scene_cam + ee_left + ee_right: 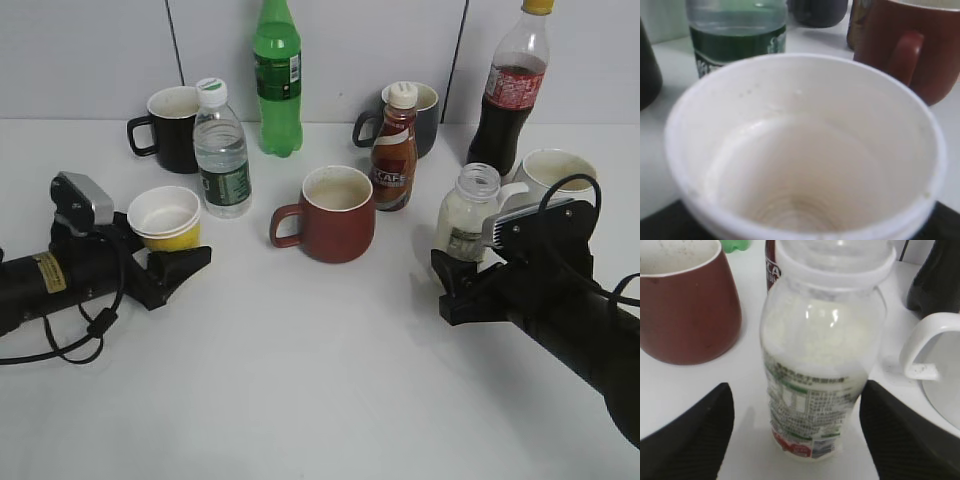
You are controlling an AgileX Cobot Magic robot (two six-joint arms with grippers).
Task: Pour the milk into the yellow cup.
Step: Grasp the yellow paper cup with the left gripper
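Right gripper (797,425) spread wide, black fingers (692,440) either side of the milk bottle (820,365), not touching it. Bottle upright, uncapped, near the table's right edge (320,400), just beside a white mug (555,175); a cola bottle (510,90) stands behind at the back right.

Left gripper (165,265) sits at the yellow cup (167,220) near the left edge; the wrist view shows the cup's white, empty inside (800,165) filling the frame, dark finger bits at the bottom corners. Cannot tell whether the jaws press the cup.

Water bottle (220,150) just behind the cup, red mug (335,215) mid-table, coffee bottle (395,150) behind it.
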